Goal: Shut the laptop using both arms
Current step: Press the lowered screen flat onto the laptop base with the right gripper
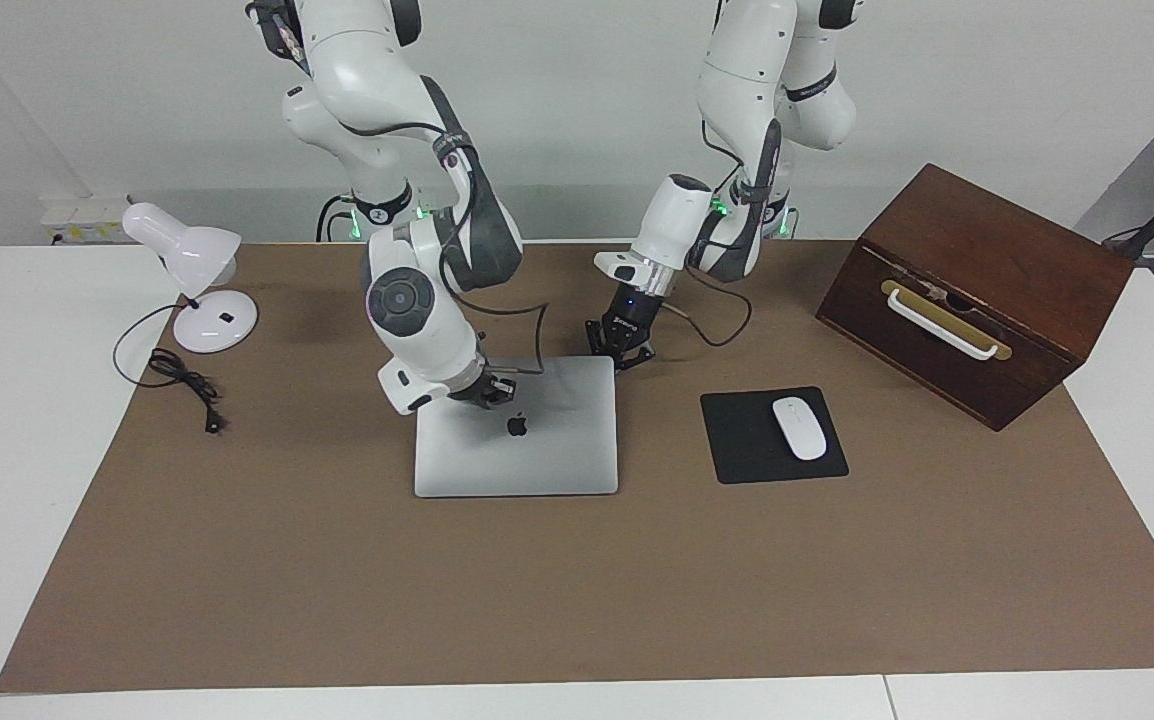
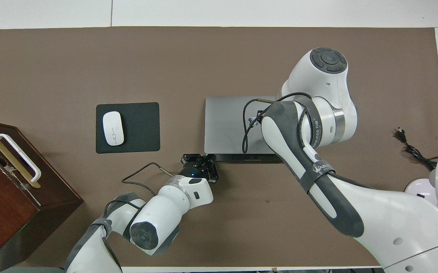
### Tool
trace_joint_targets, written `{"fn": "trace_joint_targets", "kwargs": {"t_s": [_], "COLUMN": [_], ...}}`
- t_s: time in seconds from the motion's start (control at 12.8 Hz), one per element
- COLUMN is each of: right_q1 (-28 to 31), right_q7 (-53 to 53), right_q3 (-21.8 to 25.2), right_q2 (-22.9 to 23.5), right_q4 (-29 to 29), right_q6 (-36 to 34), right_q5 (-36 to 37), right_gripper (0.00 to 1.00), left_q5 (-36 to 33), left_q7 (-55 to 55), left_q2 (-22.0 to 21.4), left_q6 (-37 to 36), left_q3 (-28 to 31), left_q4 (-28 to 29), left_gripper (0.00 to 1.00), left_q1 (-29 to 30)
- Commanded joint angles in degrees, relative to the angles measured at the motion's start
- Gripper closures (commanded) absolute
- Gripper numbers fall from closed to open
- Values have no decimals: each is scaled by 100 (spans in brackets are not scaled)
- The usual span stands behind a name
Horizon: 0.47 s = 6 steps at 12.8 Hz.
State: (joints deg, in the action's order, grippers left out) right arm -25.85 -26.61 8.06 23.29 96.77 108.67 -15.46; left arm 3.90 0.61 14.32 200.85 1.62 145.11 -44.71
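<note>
The silver-grey laptop [image 1: 537, 450] stands on the brown mat with its lid partly open and the dark apple logo facing up; it also shows in the overhead view [image 2: 222, 125]. My right gripper [image 1: 492, 390] rests on the lid beside the logo, near the laptop's edge nearest the robots. In the overhead view it is mostly hidden under the right arm's wrist. My left gripper [image 1: 620, 350] is low at the laptop's corner nearest the robots, toward the left arm's end of the table; it also shows in the overhead view [image 2: 200, 163].
A black mouse pad [image 1: 737, 455] with a white mouse [image 1: 799, 428] lies beside the laptop toward the left arm's end. A brown wooden box [image 1: 977, 290] with a white handle stands further that way. A white desk lamp [image 1: 202, 290] with a black cord stands at the right arm's end.
</note>
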Motion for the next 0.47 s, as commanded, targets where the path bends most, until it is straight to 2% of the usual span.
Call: {"fn": "trace_joint_targets", "kwargs": {"t_s": [0.0,0.39], "right_q1": [63,54], "right_q7": [113,77], "right_q3": [-50,-50], "right_q2": [-246,-360], "right_q4": [403,641], "right_q6": [137,137], "right_q5": [-168,-168], "right_gripper": [100,100], "left_q5": [-3,-3], "left_q7": [-78,-96], "left_q2": [211,211], "left_q6": [-20,-29], "left_q3": [120,128], "left_q4": [299,299], "left_gripper": [100,100], "left_q1": [-116,-116]}}
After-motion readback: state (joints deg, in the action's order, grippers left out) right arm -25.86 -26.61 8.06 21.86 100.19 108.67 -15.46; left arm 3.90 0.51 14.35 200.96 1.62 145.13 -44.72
